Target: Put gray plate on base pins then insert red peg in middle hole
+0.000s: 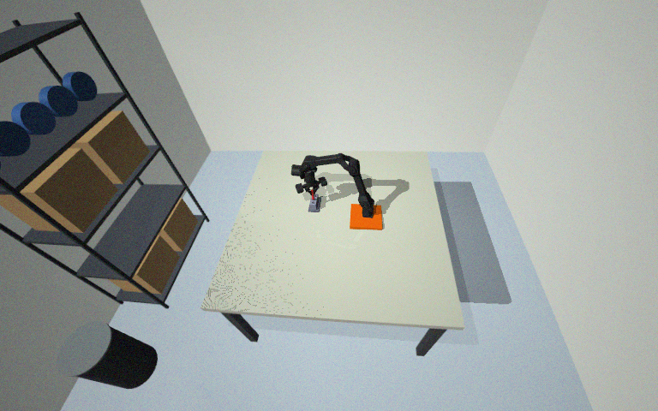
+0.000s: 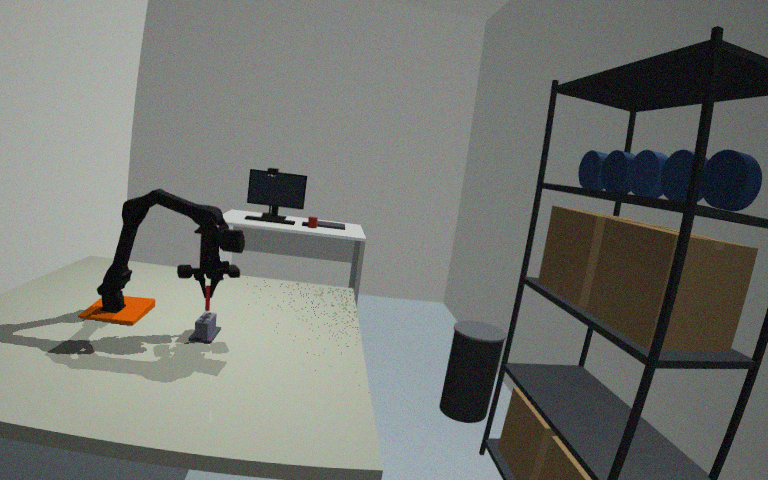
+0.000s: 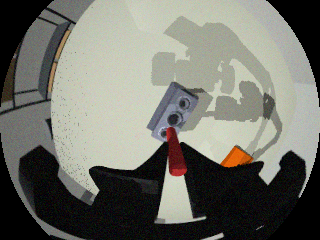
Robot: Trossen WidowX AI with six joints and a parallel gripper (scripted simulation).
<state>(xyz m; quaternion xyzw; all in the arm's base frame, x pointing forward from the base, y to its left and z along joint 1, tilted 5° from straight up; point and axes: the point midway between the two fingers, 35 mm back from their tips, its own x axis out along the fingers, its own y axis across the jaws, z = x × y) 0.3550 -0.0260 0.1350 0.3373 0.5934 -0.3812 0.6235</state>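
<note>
My gripper [image 1: 312, 191] [image 2: 207, 293] [image 3: 174, 146] is shut on the red peg [image 1: 313, 195] [image 2: 207, 303] [image 3: 176, 161], which points down, close to upright. The gray plate [image 2: 206, 317] [image 3: 180, 111] lies on top of the gray base [image 2: 215, 332] and looks flat; the seam between them is hard to make out. Three round openings in a row show in the wrist view. The peg's lower end appears over the near end opening there, and the middle opening is uncovered. In the exterior view the tip is just above the block; contact cannot be told.
The arm stands on an orange mounting plate [image 1: 359, 223] [image 2: 141, 308] [image 3: 235, 158] on the pale table [image 1: 388, 281] [image 2: 283, 396]. A shelf rack [image 1: 130, 208] [image 2: 623, 311], a dark bin [image 1: 128, 358] [image 2: 470, 373] and a desk with a monitor [image 2: 276, 189] stand off the table.
</note>
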